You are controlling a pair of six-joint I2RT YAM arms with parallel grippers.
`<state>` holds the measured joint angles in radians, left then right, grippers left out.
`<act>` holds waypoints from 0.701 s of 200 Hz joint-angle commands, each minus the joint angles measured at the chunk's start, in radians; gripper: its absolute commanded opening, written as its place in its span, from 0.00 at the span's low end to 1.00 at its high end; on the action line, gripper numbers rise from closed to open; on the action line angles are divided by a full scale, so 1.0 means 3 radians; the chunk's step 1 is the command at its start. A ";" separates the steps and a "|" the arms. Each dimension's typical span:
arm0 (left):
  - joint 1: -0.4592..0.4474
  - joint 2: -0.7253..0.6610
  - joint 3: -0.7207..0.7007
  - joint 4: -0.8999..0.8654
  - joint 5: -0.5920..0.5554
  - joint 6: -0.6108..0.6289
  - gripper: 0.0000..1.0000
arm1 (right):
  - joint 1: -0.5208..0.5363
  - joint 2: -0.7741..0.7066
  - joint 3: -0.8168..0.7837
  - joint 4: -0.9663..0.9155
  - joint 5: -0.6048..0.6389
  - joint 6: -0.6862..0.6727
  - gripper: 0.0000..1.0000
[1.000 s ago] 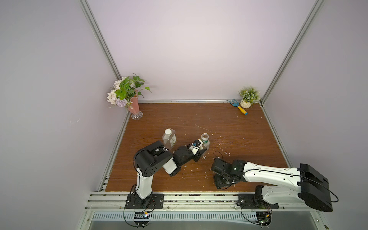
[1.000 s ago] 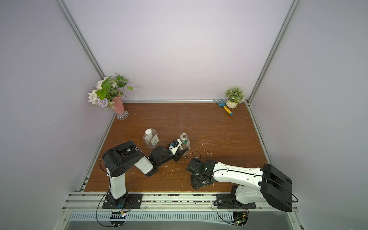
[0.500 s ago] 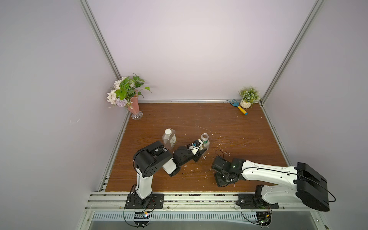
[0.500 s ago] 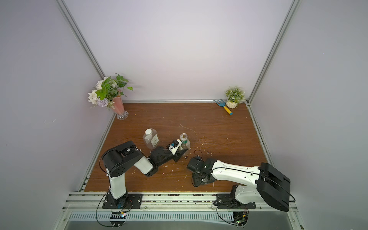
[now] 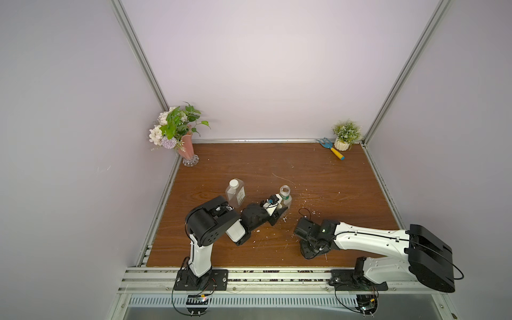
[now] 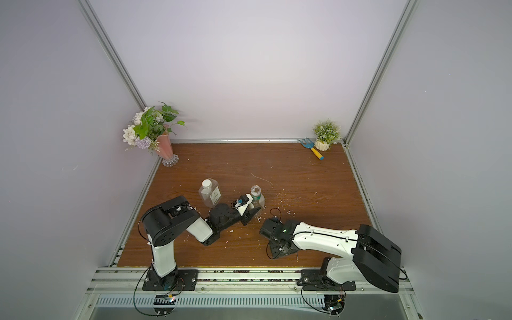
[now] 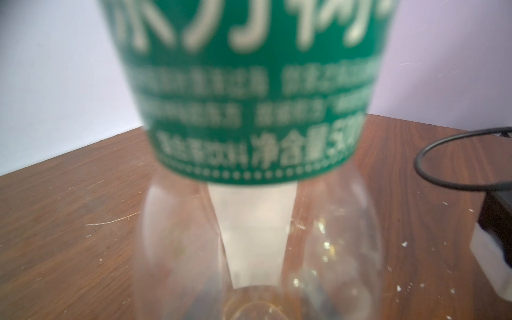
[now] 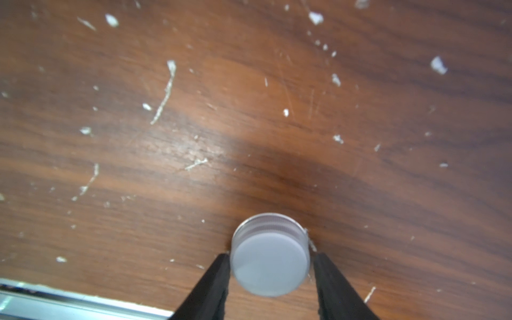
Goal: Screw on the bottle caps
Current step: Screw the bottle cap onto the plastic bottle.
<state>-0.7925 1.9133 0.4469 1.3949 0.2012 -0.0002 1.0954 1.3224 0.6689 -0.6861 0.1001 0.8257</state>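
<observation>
Top views both give me the same layout on the wooden counter [image 5: 277,160]. Far left, in the back corner, stands a pink flower vase [image 5: 186,148]. Next comes the square bottle [image 5: 236,195], upright, with a white cap [image 5: 233,183] on its neck. Just right of it, the left jaws are clamped on the lower body of the round bottle [image 5: 285,197], which stands upright with its mouth uncapped. My left wrist view is filled by its green label. Further right and nearer the front rail, the right jaws point down, and the right wrist view shows them closing on the second cap [image 8: 270,263] from both sides. I cannot tell whether it rests on the wood. In the back right corner are a small potted plant [image 5: 345,135] and a toy rake [image 5: 332,148].
</observation>
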 commanded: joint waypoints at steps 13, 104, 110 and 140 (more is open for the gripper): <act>0.0028 -0.0011 -0.0073 -0.0262 0.0101 0.0038 0.42 | -0.0053 0.0009 0.0031 -0.0003 0.0050 -0.0072 0.47; -0.0009 -0.0037 -0.0078 -0.0258 0.0234 0.0047 0.42 | -0.0314 -0.0231 0.0681 -0.0617 0.0155 -0.0361 0.37; -0.0018 -0.0037 -0.0073 -0.0257 0.0253 0.0050 0.42 | -0.0355 -0.0257 0.0780 -0.0680 0.0158 -0.0406 0.37; -0.0073 -0.0037 -0.0063 -0.0257 0.0315 0.0062 0.42 | -0.0552 -0.0316 0.1329 -0.1015 0.0179 -0.0659 0.37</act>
<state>-0.7952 1.9060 0.4408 1.3888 0.2535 0.0048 0.9691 1.2568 0.9508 -0.8619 0.1265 0.7116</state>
